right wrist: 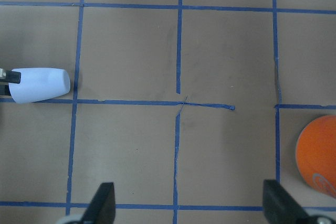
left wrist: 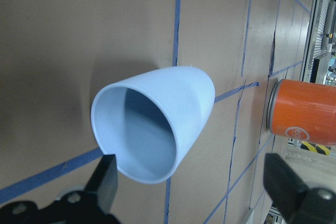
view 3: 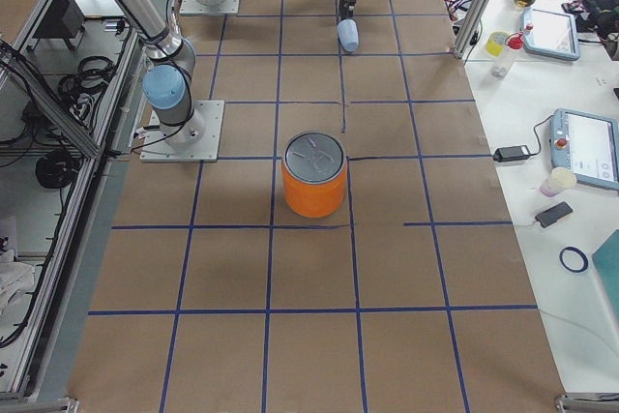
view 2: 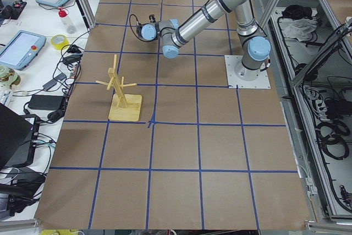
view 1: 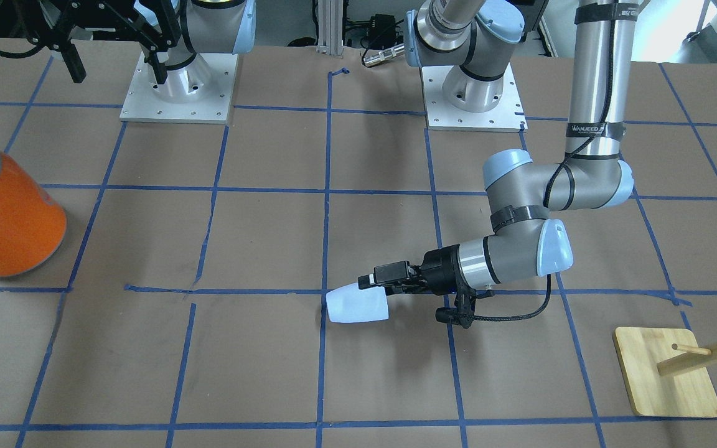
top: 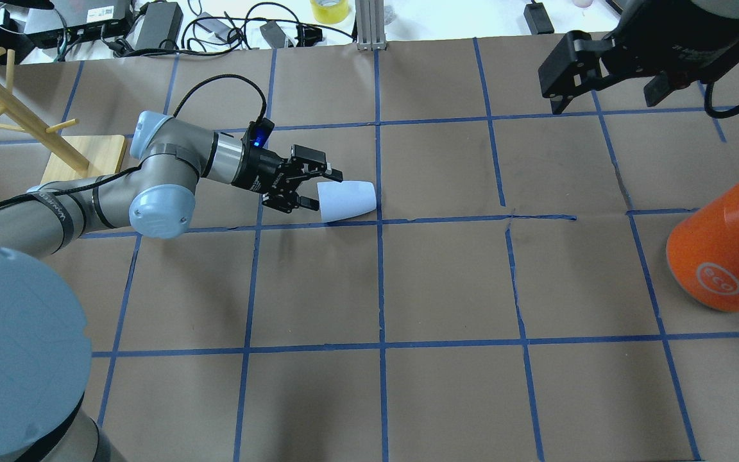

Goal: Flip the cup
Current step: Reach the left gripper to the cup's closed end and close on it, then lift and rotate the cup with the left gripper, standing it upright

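The pale blue cup [view 1: 358, 305] lies on its side on the brown table, also in the overhead view [top: 347, 200] and the exterior right view [view 3: 348, 36]. Its open mouth faces my left gripper [top: 321, 188], which is low over the table, open and empty right at the rim. In the left wrist view the cup [left wrist: 157, 124] shows its darker blue inside, and one fingertip [left wrist: 105, 177] is close to the rim while the other stands far off. My right gripper [top: 603, 96] is open and empty, raised near its base, and sees the cup [right wrist: 39, 84] from above.
A large orange can [top: 722, 250] with a silver top stands at the table's right side, on the left in the front view [view 1: 4, 211]. A wooden mug rack [top: 81, 157] on a square base stands to the left of my left arm. Blue tape lines grid the table.
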`<state>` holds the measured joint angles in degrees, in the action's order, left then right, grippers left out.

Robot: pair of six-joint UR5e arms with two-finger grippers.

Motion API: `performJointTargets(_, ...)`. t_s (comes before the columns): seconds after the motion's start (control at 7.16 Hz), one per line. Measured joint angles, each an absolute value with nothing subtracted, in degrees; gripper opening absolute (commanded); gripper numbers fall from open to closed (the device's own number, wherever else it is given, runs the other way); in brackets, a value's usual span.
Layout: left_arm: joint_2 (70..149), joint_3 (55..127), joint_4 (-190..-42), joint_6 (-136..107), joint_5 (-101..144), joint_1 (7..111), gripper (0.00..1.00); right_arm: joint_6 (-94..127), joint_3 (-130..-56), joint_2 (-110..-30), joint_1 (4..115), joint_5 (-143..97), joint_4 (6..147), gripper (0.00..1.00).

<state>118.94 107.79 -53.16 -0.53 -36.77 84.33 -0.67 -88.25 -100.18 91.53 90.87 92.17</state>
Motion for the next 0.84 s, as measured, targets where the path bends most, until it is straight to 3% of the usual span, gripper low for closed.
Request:
performJointTargets(0.28,119.6,107.8,-52.4,-3.6,-36.4,84.5,0.46,-0.8,-88.3,-98.5,91.5,90.9,91.9,1.00)
performJointTargets(0.42,119.8,107.8,-51.7,-4.9,-36.3,84.6,0.44,-0.8,-88.3,-98.2,91.5,90.9,91.7,1.00)
performJointTargets(0.56,119.9,107.8,-50.9,-5.5,-36.4,84.6,0.14,-0.7,-88.3,-98.4,91.5,90.9,91.5,1.00)
performJointTargets(0.7,119.9,107.8,-50.5,-5.8,-36.4,84.6,0.00,-0.7,-88.3,-98.9,91.5,90.9,91.4,1.00)
performJointTargets(0.84,119.9,107.8,-50.3,-5.9,-36.4,84.7,0.00,-0.7,-88.6,-99.4,91.5,90.8,91.3,1.00)
